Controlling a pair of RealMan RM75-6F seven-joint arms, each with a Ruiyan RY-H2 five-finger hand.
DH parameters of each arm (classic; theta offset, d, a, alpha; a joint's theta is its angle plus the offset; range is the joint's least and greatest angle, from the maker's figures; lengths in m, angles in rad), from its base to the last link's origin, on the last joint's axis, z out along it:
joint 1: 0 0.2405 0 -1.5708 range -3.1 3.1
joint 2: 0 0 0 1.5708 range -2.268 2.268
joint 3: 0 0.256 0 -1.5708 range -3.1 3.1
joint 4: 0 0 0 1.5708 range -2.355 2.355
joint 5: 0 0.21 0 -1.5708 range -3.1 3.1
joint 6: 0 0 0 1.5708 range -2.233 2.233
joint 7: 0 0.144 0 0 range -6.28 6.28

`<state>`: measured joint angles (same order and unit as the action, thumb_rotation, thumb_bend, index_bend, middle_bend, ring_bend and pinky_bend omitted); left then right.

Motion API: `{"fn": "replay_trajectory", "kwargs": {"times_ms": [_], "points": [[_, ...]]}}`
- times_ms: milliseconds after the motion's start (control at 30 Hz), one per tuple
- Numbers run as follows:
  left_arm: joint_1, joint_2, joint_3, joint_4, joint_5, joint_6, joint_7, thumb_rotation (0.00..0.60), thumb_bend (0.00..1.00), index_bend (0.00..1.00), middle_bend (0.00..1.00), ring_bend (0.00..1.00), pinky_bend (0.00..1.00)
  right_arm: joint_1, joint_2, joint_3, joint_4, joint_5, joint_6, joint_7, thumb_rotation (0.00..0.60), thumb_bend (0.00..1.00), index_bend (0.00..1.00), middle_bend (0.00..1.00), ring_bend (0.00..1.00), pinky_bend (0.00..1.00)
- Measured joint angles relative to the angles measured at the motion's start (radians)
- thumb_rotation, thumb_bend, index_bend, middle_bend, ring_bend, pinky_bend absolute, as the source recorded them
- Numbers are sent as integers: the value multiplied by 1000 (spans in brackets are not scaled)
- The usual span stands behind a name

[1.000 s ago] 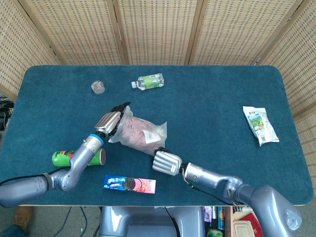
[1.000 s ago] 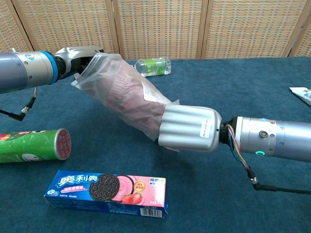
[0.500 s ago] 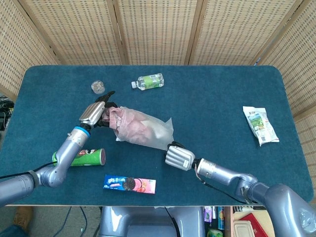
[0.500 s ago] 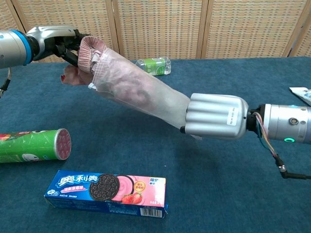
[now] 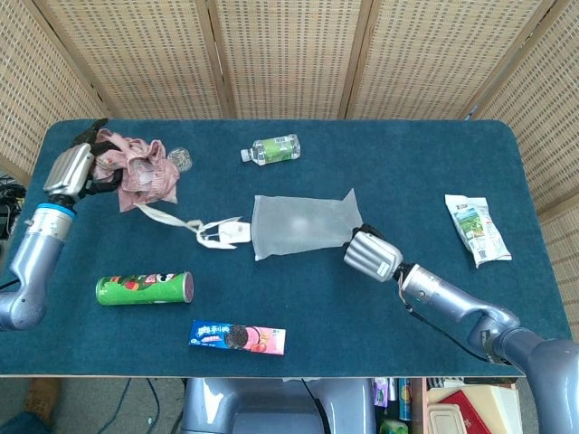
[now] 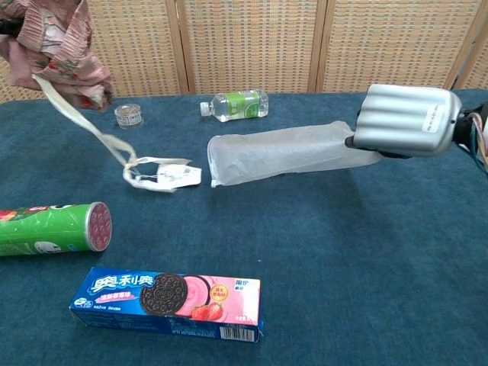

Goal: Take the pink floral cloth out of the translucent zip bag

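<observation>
The pink floral cloth (image 5: 137, 171) (image 6: 53, 46) hangs bunched in my left hand (image 5: 74, 168) at the far left, lifted above the table. A white strap with a tag (image 5: 215, 232) (image 6: 156, 174) trails from it down to the tabletop. The translucent zip bag (image 5: 298, 224) (image 6: 278, 152) slopes up to my right hand, empty, near the middle, its open mouth toward the left. My right hand (image 5: 372, 254) (image 6: 404, 120) grips the bag's right end. The cloth is fully outside the bag.
A green chip can (image 5: 145, 288) (image 6: 52, 227) lies at the front left, with a blue cookie box (image 5: 237, 337) (image 6: 168, 299) nearer the edge. A water bottle (image 5: 274, 149) (image 6: 235, 104) and a small jar (image 5: 181, 159) (image 6: 128, 115) sit at the back. A snack packet (image 5: 478, 229) lies at the right.
My left hand pulled the cloth leftward and up, clear of the bag. My right hand drew the bag's end to the right, and the bag is now empty, its right end held up off the table.
</observation>
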<state>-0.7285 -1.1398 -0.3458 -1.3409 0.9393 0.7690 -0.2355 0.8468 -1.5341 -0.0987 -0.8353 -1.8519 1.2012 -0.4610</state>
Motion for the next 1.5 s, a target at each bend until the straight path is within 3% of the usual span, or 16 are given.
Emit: {"fn": "replay_trajectory", "kwargs": {"times_ms": [333, 367, 400, 467, 500, 533, 600, 667, 1033, 1267, 1500], "points": [[40, 9, 22, 59, 43, -16, -62, 600, 538, 666, 0, 0, 0, -44, 36, 11, 35, 38, 16, 29, 600, 796, 881, 840, 728, 914], [43, 5, 27, 66, 52, -15, -64, 600, 537, 603, 0, 0, 0, -49, 38, 11, 37, 39, 21, 32, 600, 796, 880, 835, 728, 914], [46, 1, 31, 73, 57, -14, -66, 600, 514, 424, 0, 0, 0, -53, 40, 11, 39, 39, 28, 35, 600, 790, 845, 807, 728, 900], [54, -7, 41, 85, 64, -15, -71, 600, 375, 101, 0, 0, 0, -61, 44, 11, 39, 40, 38, 39, 600, 578, 588, 649, 650, 752], [56, -7, 46, 86, 66, -19, -72, 600, 269, 3, 0, 0, 0, -65, 45, 12, 39, 42, 44, 43, 600, 354, 338, 471, 511, 575], [59, -7, 52, 88, 68, -25, -70, 600, 217, 0, 0, 0, 0, -70, 46, 14, 38, 46, 47, 49, 600, 138, 132, 270, 314, 367], [64, -2, 67, 89, 70, -36, -56, 600, 164, 0, 0, 0, 0, -82, 48, 23, 31, 67, 46, 54, 600, 4, 1, 45, 60, 99], [73, 7, 83, 85, 76, -35, -32, 600, 161, 0, 0, 0, 0, -101, 52, 40, 8, 109, 34, 35, 600, 0, 0, 0, 0, 4], [188, 65, 109, -14, 163, 160, -43, 600, 159, 0, 0, 0, 0, -234, 189, 112, -358, 274, 61, -53, 600, 0, 0, 0, 0, 0], [315, 92, 150, -120, 285, 400, -56, 600, 159, 0, 0, 0, 0, -360, 288, 131, -538, 321, 205, 57, 600, 0, 0, 0, 0, 0], [457, 77, 215, -211, 368, 624, 21, 600, 159, 0, 0, 0, 0, -469, 308, 138, -648, 354, 321, 223, 600, 0, 0, 0, 0, 0]]}}
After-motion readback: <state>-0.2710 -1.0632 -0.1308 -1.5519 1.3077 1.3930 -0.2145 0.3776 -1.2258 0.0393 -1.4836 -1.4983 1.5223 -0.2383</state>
